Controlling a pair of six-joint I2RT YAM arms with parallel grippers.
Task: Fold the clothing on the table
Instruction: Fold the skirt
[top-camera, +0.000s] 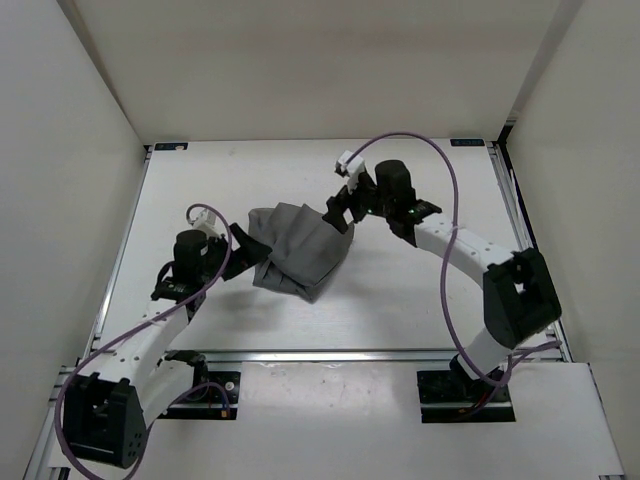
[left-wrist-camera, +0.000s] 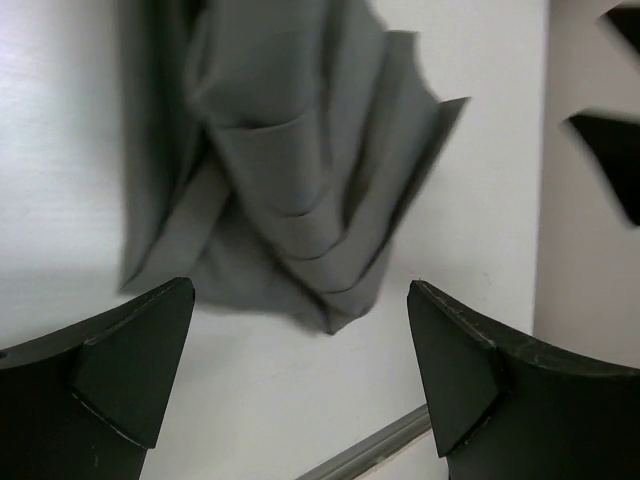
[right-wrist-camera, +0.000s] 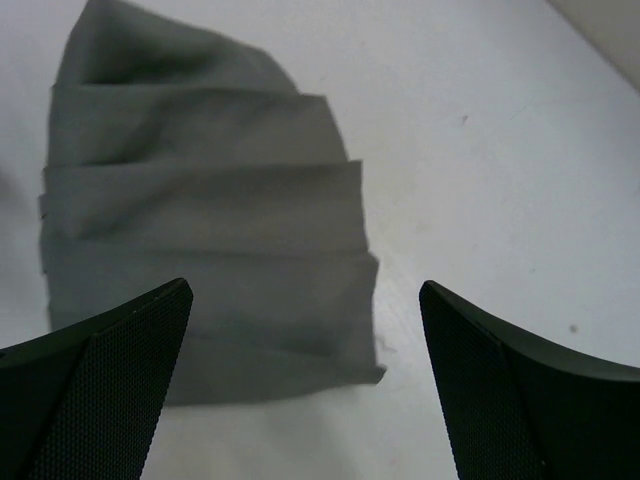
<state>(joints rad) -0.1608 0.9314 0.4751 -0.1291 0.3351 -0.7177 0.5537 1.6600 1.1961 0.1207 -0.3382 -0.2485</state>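
Left pincer (top-camera: 247, 248) and right pincer (top-camera: 338, 214) both stand spread, gripping nothing, one at each side of the clothing (top-camera: 300, 250). It lies bunched in pleats at mid worktop (top-camera: 410, 300). The flanking stance is judged preparation to take opposite edges and flatten it.

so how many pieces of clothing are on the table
1. The grey clothing lies bunched on the table, between the open left gripper and the open right gripper. Its folds could hide another piece.
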